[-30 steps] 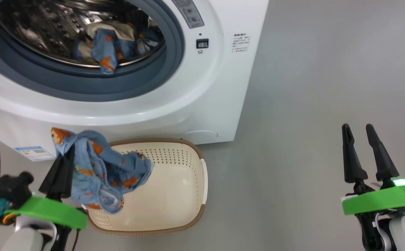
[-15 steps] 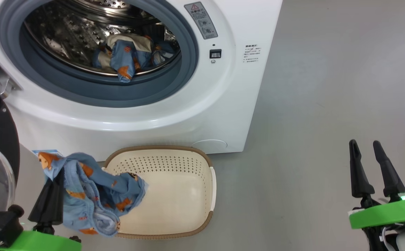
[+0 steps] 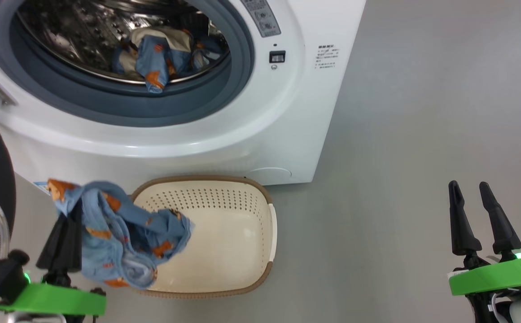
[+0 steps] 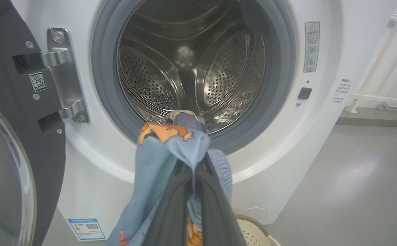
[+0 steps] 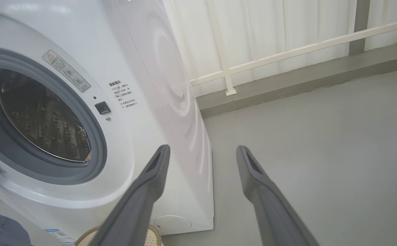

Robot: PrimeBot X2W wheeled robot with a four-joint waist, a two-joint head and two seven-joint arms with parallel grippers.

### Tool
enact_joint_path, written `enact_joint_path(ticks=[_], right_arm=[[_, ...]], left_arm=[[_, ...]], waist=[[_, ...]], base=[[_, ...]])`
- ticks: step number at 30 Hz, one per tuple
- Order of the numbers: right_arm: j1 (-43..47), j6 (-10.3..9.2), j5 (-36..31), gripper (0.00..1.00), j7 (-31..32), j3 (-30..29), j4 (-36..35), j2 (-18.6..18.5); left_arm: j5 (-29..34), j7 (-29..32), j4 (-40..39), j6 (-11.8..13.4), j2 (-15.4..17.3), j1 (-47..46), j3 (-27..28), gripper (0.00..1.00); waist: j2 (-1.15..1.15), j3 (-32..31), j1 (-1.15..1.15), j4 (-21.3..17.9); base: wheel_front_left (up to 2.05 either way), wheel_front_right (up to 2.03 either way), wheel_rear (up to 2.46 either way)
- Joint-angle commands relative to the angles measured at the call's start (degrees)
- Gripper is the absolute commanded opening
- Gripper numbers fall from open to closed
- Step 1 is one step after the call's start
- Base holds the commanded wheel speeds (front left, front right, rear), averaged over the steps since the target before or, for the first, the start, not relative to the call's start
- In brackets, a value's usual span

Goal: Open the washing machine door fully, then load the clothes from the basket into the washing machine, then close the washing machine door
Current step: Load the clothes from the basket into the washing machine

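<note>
Washing machine [image 3: 251,130]: drum mouth open, bear-print clothes [image 3: 155,54] inside, one fold lapping the grey seal [image 3: 107,107]. Door [image 4: 20,102] swung wide at left, clear of the mouth. Basket [image 3: 206,177] on the floor just before the machine, looks emptied.

Left gripper [image 3: 74,220] clamped on blue bear garment [image 3: 121,233], out to the left of the basket. Right gripper [image 3: 470,186] fingers apart, idle, well off right over bare floor.

Loading step in hand. Next move probably calls for a lift forward over the seal lip, deep enough that nothing hangs out.
</note>
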Motion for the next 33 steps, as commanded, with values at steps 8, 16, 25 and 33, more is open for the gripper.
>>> enact_joint_path(ticks=[8, 16, 25, 33], right_arm=[[-3.88, 0.32, -0.68, 1.0, -0.29, 2.15, -1.42, -0.48], [-6.64, 0.32, -1.77, 1.0, -0.29, 2.75, -1.15, -0.24], [-9.34, 0.32, -2.15, 1.0, -0.29, 3.99, -1.05, 0.5], [-12.7, 0.32, -2.31, 1.0, -0.29, 6.19, -0.55, 1.39]], left_arm=[[0.34, -0.38, 0.93, 0.03, 3.22, -13.0, 0.43, 0.0], [-0.85, -0.38, 6.95, 0.03, 4.2, -28.72, -1.94, 0.0], [-1.14, -0.38, 17.22, 0.03, 5.78, -43.87, -4.63, 0.0], [0.0, -0.38, 32.41, 0.03, 5.4, -57.7, -9.61, 0.0]], waist=[[0.0, 6.57, 0.0, -1.17], [0.0, 11.48, 0.0, -1.64], [0.0, 15.25, 0.0, -3.29], [0.0, 19.79, 0.0, -5.88]], base=[[0.0, 0.0, 0.0], [0.0, 0.0, 0.0], [0.0, 0.0, 0.0], [0.0, 0.0, 0.0]])
